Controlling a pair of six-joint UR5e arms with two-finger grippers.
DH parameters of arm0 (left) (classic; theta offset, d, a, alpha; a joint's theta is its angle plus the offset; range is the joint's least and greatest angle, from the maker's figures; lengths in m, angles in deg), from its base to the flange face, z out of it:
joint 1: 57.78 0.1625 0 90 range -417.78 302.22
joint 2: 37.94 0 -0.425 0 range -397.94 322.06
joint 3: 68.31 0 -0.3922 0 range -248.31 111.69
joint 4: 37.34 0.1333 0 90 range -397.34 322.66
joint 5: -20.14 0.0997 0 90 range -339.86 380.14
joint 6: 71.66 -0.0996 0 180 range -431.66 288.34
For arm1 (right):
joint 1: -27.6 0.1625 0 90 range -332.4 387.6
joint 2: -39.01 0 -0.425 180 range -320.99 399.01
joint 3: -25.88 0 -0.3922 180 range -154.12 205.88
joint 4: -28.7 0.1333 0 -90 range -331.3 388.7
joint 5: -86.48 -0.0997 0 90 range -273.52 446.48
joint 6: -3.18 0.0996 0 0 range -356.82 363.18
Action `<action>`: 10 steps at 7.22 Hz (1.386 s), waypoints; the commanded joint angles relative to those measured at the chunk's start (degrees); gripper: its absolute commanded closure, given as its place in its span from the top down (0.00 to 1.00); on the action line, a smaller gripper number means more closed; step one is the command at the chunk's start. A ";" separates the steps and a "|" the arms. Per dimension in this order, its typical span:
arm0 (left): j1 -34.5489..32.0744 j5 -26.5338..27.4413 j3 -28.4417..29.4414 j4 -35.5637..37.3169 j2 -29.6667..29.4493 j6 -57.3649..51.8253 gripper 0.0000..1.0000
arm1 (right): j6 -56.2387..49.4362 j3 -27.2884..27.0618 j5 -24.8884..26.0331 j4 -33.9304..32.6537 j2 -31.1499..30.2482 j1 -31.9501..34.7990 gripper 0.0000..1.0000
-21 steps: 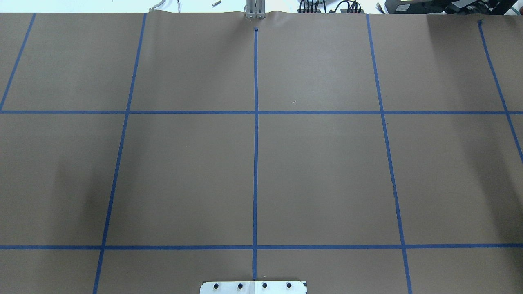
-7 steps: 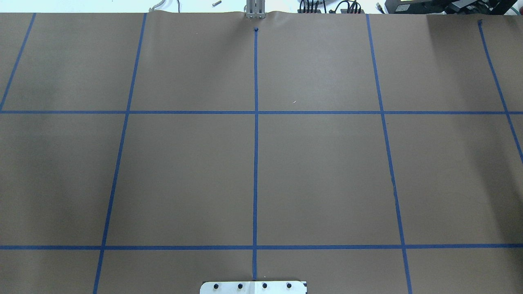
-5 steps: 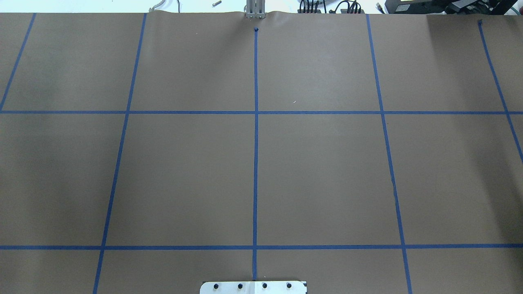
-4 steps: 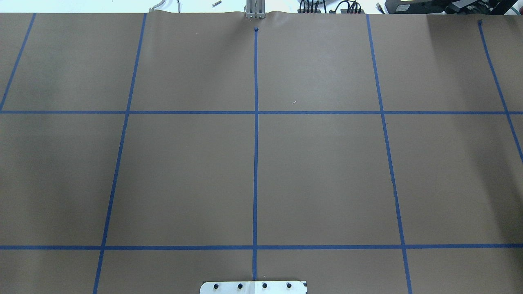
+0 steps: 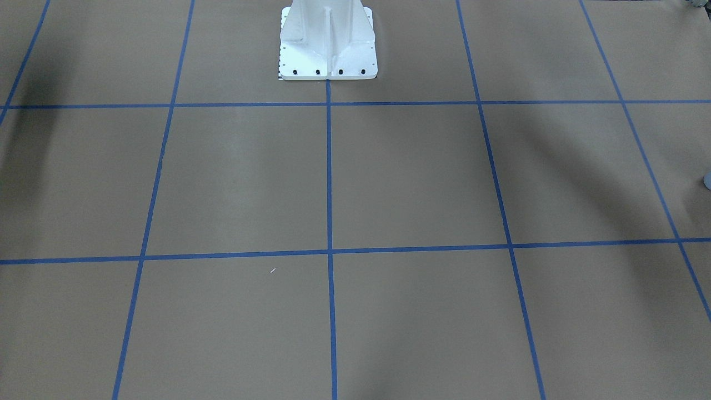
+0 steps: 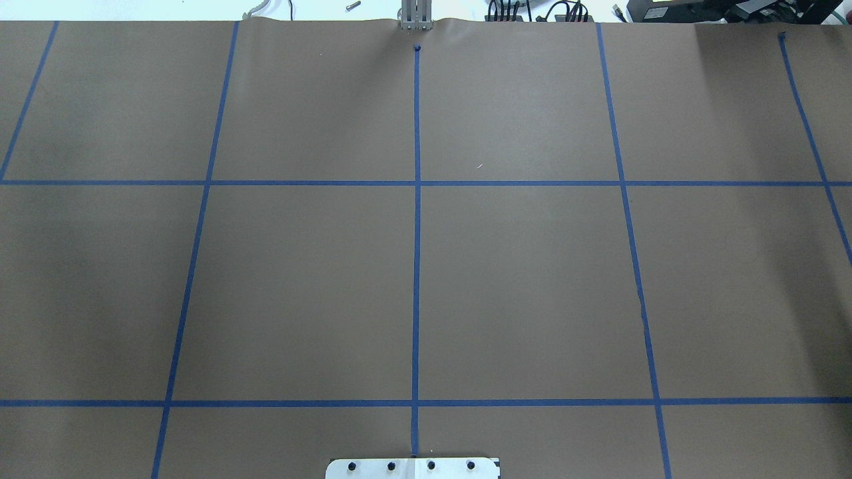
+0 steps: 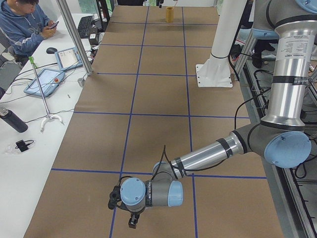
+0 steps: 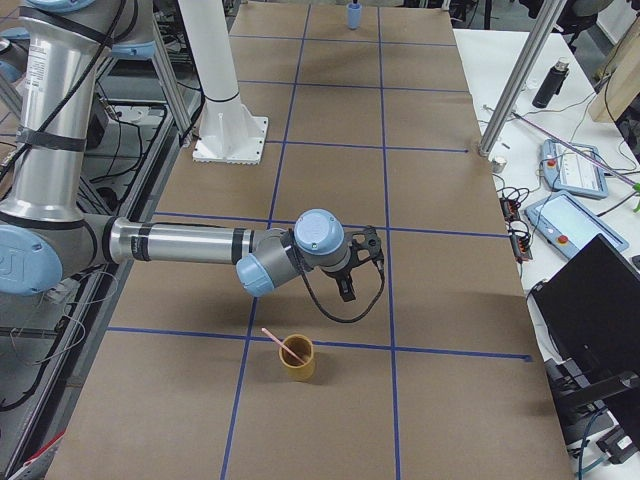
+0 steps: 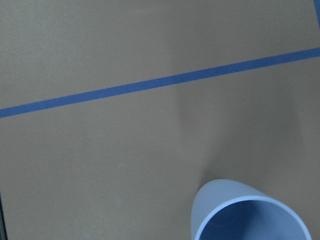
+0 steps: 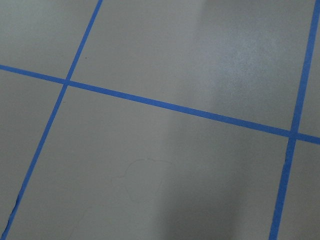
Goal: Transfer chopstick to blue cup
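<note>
Nearest in the exterior right view: chopstick leaning in a yellow cup on the worktop. Just beyond, right pincer hanging above the worktop; cannot tell whether open or closed. At the far end, blue cup standing upright, well apart from the chopstick. Close by it, left pincer; again cannot tell whether open or closed.

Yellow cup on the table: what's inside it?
The chopstick leans inside the yellow cup, upper end poking out; its lower end is hidden by the cup's wall.
</note>
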 commanded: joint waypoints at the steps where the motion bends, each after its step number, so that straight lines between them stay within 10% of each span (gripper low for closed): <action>1: 0.14 0.03 0.87 -0.04 -0.03 0.35 0.97 | 0.10 0.00 -0.01 0.00 0.09 -0.09 1.00; 7: 2.33 0.03 1.66 -0.04 -0.12 0.44 0.97 | 0.10 0.08 -0.10 0.00 0.09 -0.09 1.00; 8: 2.34 0.03 1.66 -0.04 -0.12 0.53 0.87 | 0.10 0.08 -0.10 0.00 0.09 -0.18 1.00; 10: 2.34 0.03 1.49 -0.04 -0.12 0.88 0.06 | 0.19 0.08 -0.10 0.00 0.09 -0.27 1.00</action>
